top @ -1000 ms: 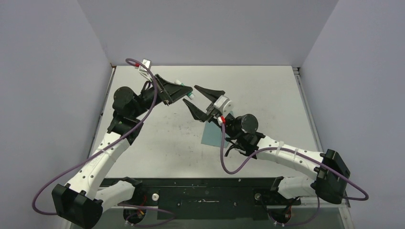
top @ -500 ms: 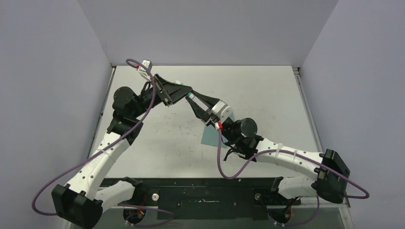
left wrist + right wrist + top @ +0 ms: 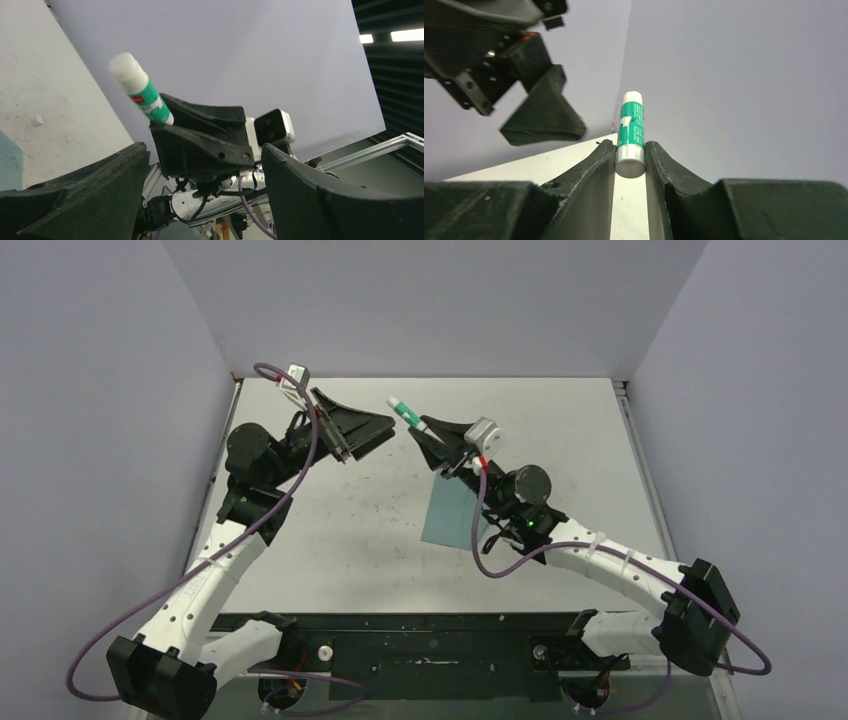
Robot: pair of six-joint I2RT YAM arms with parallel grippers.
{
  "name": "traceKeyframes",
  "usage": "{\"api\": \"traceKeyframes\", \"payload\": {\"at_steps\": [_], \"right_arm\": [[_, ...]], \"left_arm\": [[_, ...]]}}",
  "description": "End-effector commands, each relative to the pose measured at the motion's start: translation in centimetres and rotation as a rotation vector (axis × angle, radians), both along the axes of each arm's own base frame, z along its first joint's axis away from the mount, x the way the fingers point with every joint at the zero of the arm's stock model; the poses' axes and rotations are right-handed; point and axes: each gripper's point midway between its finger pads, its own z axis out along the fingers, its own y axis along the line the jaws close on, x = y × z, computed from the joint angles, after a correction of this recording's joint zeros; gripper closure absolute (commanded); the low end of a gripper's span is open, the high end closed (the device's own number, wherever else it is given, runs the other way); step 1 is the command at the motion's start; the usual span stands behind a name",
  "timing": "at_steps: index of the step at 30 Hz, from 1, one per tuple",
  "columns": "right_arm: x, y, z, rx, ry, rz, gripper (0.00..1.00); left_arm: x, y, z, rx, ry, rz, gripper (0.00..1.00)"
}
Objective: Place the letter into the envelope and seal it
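The teal envelope (image 3: 448,516) lies flat on the table under my right arm; its edge shows at the left of the left wrist view as the envelope (image 3: 7,161). The letter is not in view. A small white-and-green glue stick (image 3: 404,411) is raised above the table, with my right gripper (image 3: 420,431) shut on its lower end. In the right wrist view the stick (image 3: 631,129) sits squeezed between the fingers of the right gripper (image 3: 630,151). My left gripper (image 3: 374,436) hangs just left of it, jaws wide apart and holding nothing, and the left gripper (image 3: 202,150) faces the stick (image 3: 141,93).
The white table (image 3: 330,540) is walled by grey panels at the back and sides. A tiny white bit (image 3: 37,120) lies on the table near the envelope. The two arms' wrists are close together over the table's back middle.
The left gripper has opened and let go of the glue stick. The right gripper has shut on the stick and carried it a little to the right.
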Motion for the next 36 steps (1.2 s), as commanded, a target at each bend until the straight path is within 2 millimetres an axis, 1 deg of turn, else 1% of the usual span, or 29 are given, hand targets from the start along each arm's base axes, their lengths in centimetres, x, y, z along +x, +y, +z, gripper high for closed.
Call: {"api": "traceKeyframes", "payload": {"at_steps": [1, 3, 5, 9, 12, 15, 21, 22, 24, 27, 30, 34, 36], "right_arm": [[-1.1, -2.1, 1.9, 0.069, 0.088, 0.180, 0.95], [-1.1, -3.1, 1.8, 0.053, 0.105, 0.205, 0.95], [-1.4, -3.9, 1.7, 0.041, 0.126, 0.261, 0.95], [-1.7, -4.8, 1.6, 0.028, 0.173, 0.355, 0.95], [-1.3, -4.6, 0.9, -0.018, 0.214, 0.375, 0.95], [-1.2, -4.5, 0.4, -0.063, 0.240, 0.388, 0.95], [-1.0, -4.1, 0.2, -0.078, 0.284, 0.451, 0.95], [-1.1, -4.0, 0.1, -0.082, 0.285, 0.463, 0.95], [-1.1, -3.9, -0.3, -0.091, 0.295, 0.475, 0.95], [-1.3, -3.7, -1.0, -0.108, 0.303, 0.497, 0.95], [-1.5, -3.7, -1.5, -0.126, 0.299, 0.512, 0.95], [-1.6, -3.8, -1.8, -0.129, 0.289, 0.526, 0.95], [-1.7, -3.8, -1.6, -0.124, 0.282, 0.539, 0.95]], "left_arm": [[-0.5, 1.0, 1.3, -0.034, -0.060, -0.013, 0.17], [-0.3, 0.5, 1.1, -0.058, -0.043, -0.042, 0.14], [0.0, 0.0, 0.4, -0.059, -0.011, -0.073, 0.14], [0.7, -0.6, -0.9, -0.038, 0.046, -0.100, 0.14], [0.7, -0.8, -0.6, -0.041, 0.043, -0.121, 0.13], [0.5, -1.1, -0.5, -0.030, 0.028, -0.148, 0.09], [0.6, -2.7, -2.7, -0.005, 0.086, -0.198, 0.09], [0.7, -2.8, -2.9, -0.006, 0.097, -0.201, 0.11], [0.8, -2.8, -3.0, -0.021, 0.112, -0.203, 0.20], [0.9, -2.8, -2.7, -0.043, 0.119, -0.205, 0.38], [0.9, -2.7, -2.7, -0.043, 0.120, -0.194, 0.49], [0.6, -3.0, -3.5, -0.039, 0.143, -0.210, 0.60], [0.4, -3.3, -3.9, -0.032, 0.146, -0.221, 0.60]]}}
